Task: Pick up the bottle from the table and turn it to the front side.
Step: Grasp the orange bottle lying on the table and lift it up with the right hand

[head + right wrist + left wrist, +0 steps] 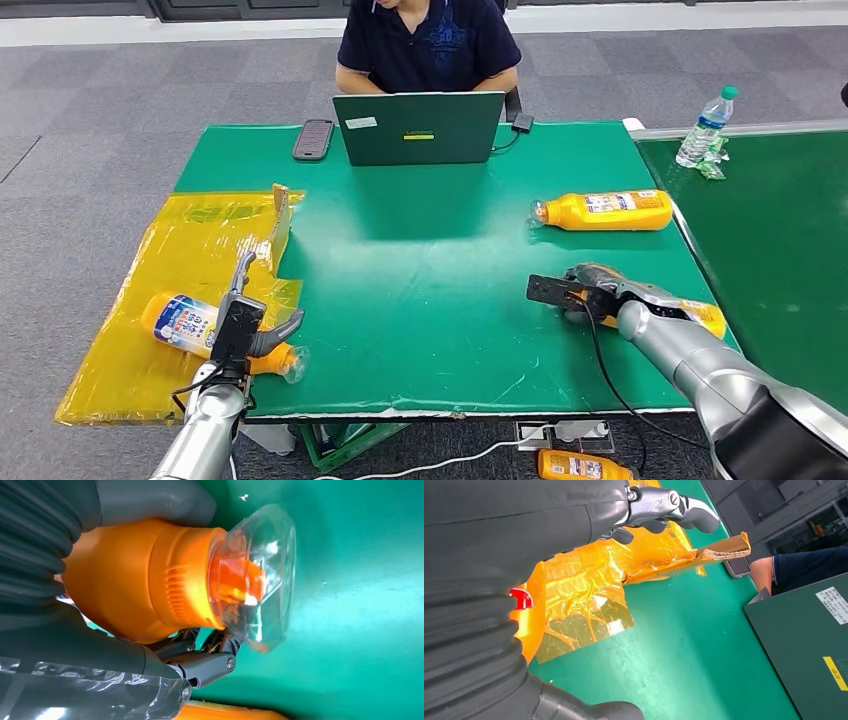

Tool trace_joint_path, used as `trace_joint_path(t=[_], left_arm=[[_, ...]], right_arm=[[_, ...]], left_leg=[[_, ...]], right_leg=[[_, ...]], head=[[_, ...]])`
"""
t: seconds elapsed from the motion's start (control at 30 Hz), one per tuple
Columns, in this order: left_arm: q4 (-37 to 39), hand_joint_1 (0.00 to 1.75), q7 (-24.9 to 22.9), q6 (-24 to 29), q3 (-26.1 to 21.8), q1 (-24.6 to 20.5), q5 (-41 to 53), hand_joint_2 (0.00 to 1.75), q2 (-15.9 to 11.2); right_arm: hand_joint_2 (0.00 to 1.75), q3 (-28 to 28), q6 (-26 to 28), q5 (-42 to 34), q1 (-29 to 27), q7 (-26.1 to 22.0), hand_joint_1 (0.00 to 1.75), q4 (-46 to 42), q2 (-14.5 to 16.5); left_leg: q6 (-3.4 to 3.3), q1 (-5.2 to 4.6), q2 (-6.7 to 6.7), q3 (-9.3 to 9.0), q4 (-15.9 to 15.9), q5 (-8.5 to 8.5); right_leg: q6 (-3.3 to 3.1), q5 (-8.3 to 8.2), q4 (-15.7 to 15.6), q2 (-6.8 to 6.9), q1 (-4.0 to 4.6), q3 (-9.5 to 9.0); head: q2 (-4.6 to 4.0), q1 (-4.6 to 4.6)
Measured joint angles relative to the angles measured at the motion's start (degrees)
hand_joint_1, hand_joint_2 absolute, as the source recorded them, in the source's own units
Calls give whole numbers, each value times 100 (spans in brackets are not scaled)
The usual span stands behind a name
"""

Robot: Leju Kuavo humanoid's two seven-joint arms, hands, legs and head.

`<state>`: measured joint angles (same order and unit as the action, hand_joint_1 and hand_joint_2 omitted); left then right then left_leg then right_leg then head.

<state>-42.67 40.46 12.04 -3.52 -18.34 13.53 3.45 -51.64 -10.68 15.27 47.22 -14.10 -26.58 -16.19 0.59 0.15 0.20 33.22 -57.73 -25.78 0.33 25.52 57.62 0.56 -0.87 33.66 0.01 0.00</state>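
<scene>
An orange bottle (705, 318) lies near the green table's (420, 300) right front edge, and my right hand (590, 290) grips it. In the right wrist view, thumb and fingers (205, 662) close round the bottle's orange neck (150, 580), just behind its clear cap (255, 580). A second orange bottle (180, 320) with a blue and white label lies on the yellow film at the front left. My left hand (245, 320) hovers over that bottle with fingers apart; its orange body (526, 622) shows by the palm. A third orange bottle (605, 210) lies at the right, farther back.
A person (428, 45) sits behind a green laptop (418, 128) at the far edge, with a dark phone (313, 138) beside it. Crumpled yellow film (200, 250) with a cardboard piece (280, 205) covers the left. A water bottle (705, 128) stands on the neighbouring table (770, 230). Another bottle (585, 466) lies on the floor.
</scene>
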Motion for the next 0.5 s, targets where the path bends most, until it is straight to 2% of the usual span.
trace_joint_path(t=[0.23, 0.5], left_arm=[[-4, 0, 0, -63, 0, -7, 1, 175, 15], [114, 0, -1, -97, 2, -128, -6, 175, 141]], right_arm=[[175, 56, 181, 35, 46, 92, 175, 0, 116], [175, 406, 508, -135, 502, 33, 175, 0, 674]], left_leg=[[0, 0, 0, 6, 0, 0], [5, 0, 1, 18, 0, 10]], right_leg=[[0, 0, 0, 0, -1, 4], [0, -5, 2, -2, -1, 24]], head=[[-1, 0], [0, 0]])
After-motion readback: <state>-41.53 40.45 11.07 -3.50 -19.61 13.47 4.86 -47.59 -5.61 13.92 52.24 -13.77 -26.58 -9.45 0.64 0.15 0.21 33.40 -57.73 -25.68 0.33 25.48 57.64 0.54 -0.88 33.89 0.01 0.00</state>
